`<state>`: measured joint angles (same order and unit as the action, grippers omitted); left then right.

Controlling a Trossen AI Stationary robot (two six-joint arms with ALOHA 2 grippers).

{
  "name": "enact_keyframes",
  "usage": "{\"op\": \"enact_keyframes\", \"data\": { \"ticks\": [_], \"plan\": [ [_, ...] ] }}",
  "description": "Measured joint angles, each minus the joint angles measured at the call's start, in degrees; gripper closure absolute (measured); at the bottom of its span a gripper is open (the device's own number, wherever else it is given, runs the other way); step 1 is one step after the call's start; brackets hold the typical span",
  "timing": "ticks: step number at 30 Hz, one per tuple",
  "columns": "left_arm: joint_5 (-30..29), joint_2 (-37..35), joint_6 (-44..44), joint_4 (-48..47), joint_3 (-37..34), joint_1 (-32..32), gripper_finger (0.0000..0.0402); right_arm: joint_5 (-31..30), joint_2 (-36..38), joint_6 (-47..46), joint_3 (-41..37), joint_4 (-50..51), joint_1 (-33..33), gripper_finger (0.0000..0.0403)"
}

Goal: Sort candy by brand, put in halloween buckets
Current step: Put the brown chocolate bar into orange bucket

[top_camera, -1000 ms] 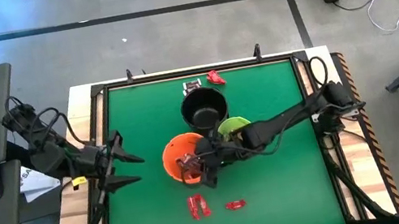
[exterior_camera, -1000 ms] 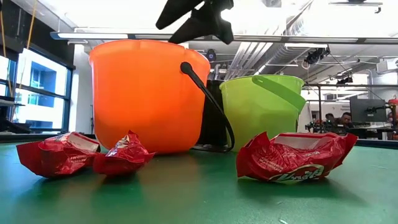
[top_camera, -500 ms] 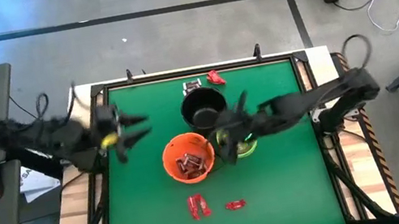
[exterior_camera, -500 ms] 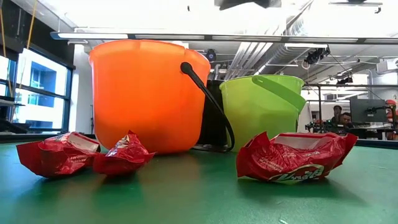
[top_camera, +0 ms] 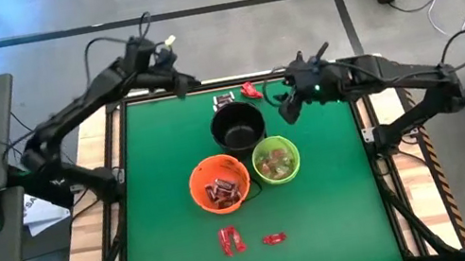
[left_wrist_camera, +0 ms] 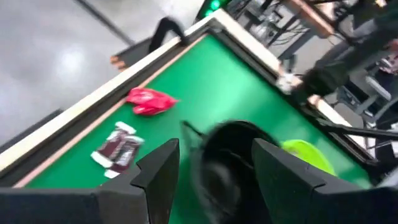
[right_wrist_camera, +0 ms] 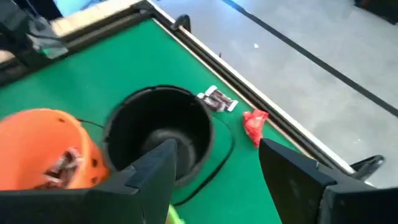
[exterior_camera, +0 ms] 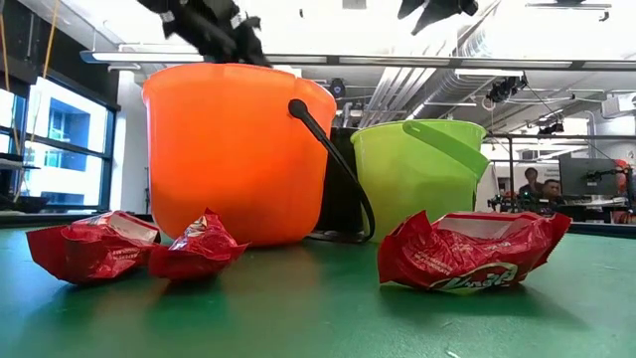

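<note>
Three halloween buckets stand mid-table: black (top_camera: 238, 128), orange (top_camera: 220, 183) with dark brown and silver candy inside, and lime green (top_camera: 276, 161) with pale candy inside. By the far edge lie a red candy (top_camera: 251, 90) and dark brown and silver candy (top_camera: 224, 101). More red candy (top_camera: 231, 240) lies on the near side. My left gripper (top_camera: 190, 82) hangs open over the far edge, left of the brown candy (left_wrist_camera: 118, 152), holding nothing. My right gripper (top_camera: 288, 106) is open and empty, in the air right of the black bucket (right_wrist_camera: 158, 134).
A raised wooden frame (top_camera: 114, 113) runs around the green mat. Bare mat lies left of the buckets and along the right side. In the low view the red candy (exterior_camera: 467, 254) lies in front of the orange bucket (exterior_camera: 234, 149) and the green bucket (exterior_camera: 417, 174).
My right gripper has risen from over the orange bucket and gone toward the table's far right, now beside the black bucket. My left gripper has swung from the table's left edge to the far edge, toward the brown candy, turning as it went.
</note>
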<state>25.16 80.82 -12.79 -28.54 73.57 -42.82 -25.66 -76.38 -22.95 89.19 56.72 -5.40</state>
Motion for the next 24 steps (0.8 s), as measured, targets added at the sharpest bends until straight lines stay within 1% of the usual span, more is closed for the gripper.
{"op": "enact_keyframes", "data": {
  "ticks": [3,5,8,13,15,20,22,24],
  "plan": [
    [2.77,7.12,4.46,1.25,0.72,-3.61,0.0211,2.12,-0.25,3.51,0.0,1.17,-2.76,0.0183],
    [2.93,11.0,9.66,2.33,0.82,-4.64,0.0211,3.21,-0.45,4.97,0.0,2.23,-4.18,0.0183],
    [3.22,15.81,17.56,3.44,1.02,-4.9,0.0211,4.52,-0.55,5.03,0.0,4.23,-5.82,0.0183],
    [2.14,23.37,29.12,4.99,1.0,-4.61,0.0211,4.58,-0.57,4.88,0.0,4.82,-8.62,0.0183],
    [-0.15,25.63,34.61,6.09,1.0,-4.26,0.0211,4.53,-0.76,3.22,0.0,4.82,-9.91,0.0183],
    [-10.3,29.92,47.94,8.79,0.97,-3.24,0.0211,4.51,-1.23,-4.79,0.0,4.82,-12.8,0.0183],
    [-11.58,31.42,50.68,10.94,0.97,-3.11,0.0211,4.51,-1.57,-6.97,0.0,4.79,-13.84,0.0183],
    [-10.54,32.93,51.87,12.65,0.97,-3.13,0.0211,4.66,-2.15,-9.07,0.0,4.75,-14.52,0.0183]
  ]
}}
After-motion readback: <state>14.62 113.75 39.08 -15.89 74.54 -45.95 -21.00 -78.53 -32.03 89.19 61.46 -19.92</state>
